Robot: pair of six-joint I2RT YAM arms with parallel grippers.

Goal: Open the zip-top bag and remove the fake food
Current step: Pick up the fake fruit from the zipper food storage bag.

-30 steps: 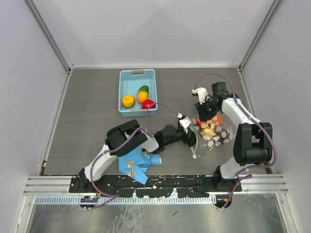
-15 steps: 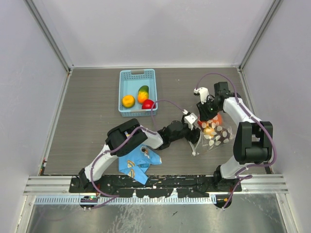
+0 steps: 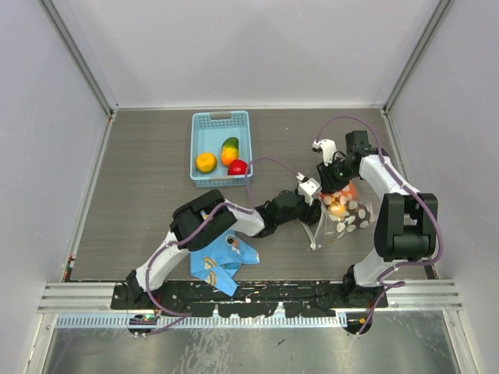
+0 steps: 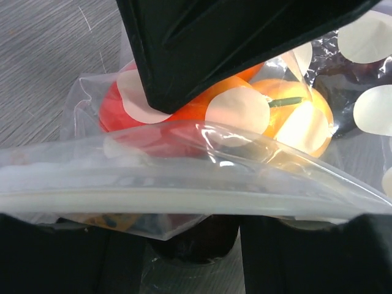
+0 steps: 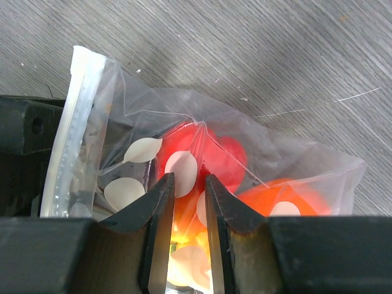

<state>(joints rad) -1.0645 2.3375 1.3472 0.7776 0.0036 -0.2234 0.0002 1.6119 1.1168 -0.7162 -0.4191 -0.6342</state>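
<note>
Wood-grain table [image 3: 140, 171], basket [image 3: 194, 148], cloth [image 3: 214, 269], zip-top bag [image 3: 351, 224]

Grey wood-grain tabletop [image 3: 140, 179] boxed in by plain pale walls [image 3: 249, 47] — aluminium posts [image 3: 76, 54] at the corners, a metal rail [image 3: 78, 294] along the near edge.

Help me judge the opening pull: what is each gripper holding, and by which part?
Right gripper pinches the zip-top bag by its dotted side film. Left gripper holds the bag too: its jaws grip the zip strip.
</note>
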